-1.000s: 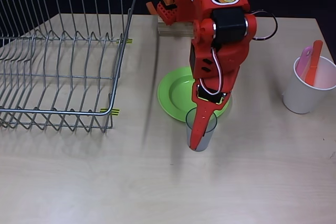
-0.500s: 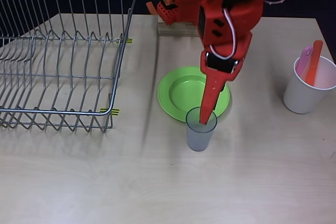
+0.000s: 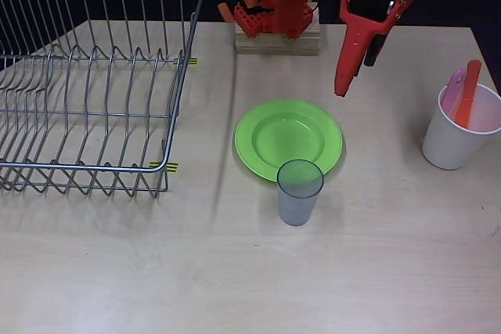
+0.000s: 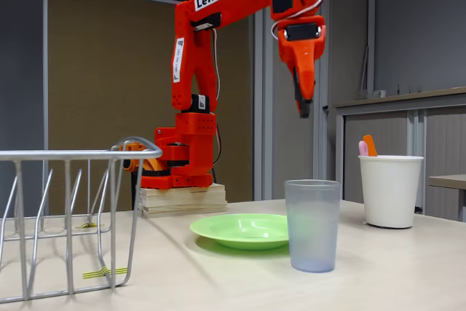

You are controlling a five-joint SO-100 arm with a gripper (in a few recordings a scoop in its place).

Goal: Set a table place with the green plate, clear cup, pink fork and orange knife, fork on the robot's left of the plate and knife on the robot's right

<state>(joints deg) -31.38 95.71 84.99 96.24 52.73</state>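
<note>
The green plate (image 3: 288,138) (image 4: 244,229) lies flat near the middle of the table. The clear cup (image 3: 299,191) (image 4: 312,224) stands upright at the plate's near edge in the overhead view, free of any grip. The pink fork (image 3: 455,89) (image 4: 362,148) and the orange knife (image 3: 469,94) (image 4: 370,144) stand handle-up inside a white cup (image 3: 458,128) (image 4: 390,189) at the right. My gripper (image 3: 341,88) (image 4: 304,109) hangs high above the table, pointing down, its jaws part open with nothing between them, beyond the plate's far right rim.
A wire dish rack (image 3: 86,84) (image 4: 65,216) takes up the left of the table. The arm's base (image 3: 275,5) (image 4: 178,172) sits on a wooden block at the far edge.
The gripper lifted out of the clear cup and swung up and back toward the far right. The cup stays standing by the plate.
</note>
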